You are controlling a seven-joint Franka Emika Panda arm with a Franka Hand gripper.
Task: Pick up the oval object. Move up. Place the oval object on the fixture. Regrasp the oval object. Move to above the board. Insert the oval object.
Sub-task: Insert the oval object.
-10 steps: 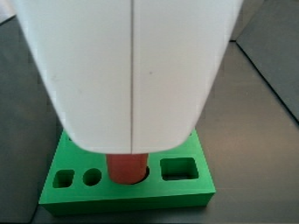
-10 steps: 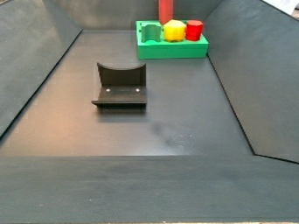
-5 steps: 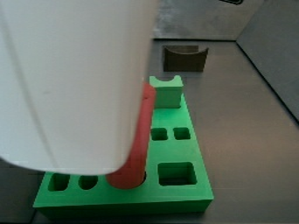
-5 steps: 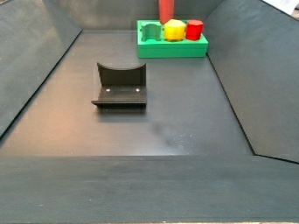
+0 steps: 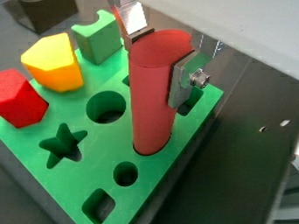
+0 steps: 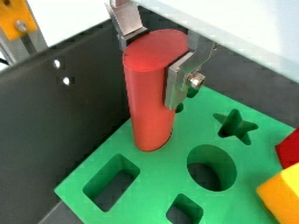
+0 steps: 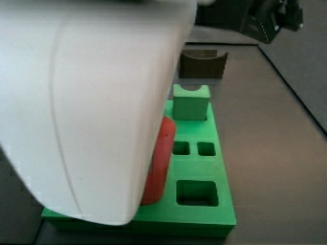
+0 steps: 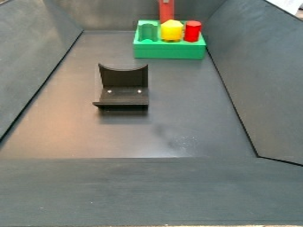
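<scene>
One gripper (image 5: 162, 54) is seen in both wrist views, poised over the board (image 5: 176, 144) with its flat silver fingers (image 6: 179, 77) pointing downward; the fingers are pressed against the upper part of the oval object (image 5: 156, 87), which is pinched between them. In a side view most of the picture is filled by the white body of the arm (image 7: 102, 105), which leans over the board (image 7: 211, 206).

One oval object is counted. It stands nearly upright, its long axis roughly vertical, with its lower end set in a hole of the board near the board's edge (image 6: 151, 140); how deep it sits cannot be told. In a side view only a red strip of it (image 7: 160, 163) shows beside the arm.

One board is present, lying at 1 to 2 o'clock from the fixture (image 8: 122, 86) in a side view, well apart from it. One fixture is counted, standing on the dark floor (image 8: 166, 124).

On the board, one red block (image 5: 20, 96), one yellow block (image 5: 52, 63) and one green block (image 5: 100, 39) are seated in a row. Open holes include one star (image 5: 61, 144) and one round hole (image 5: 107, 107).
</scene>
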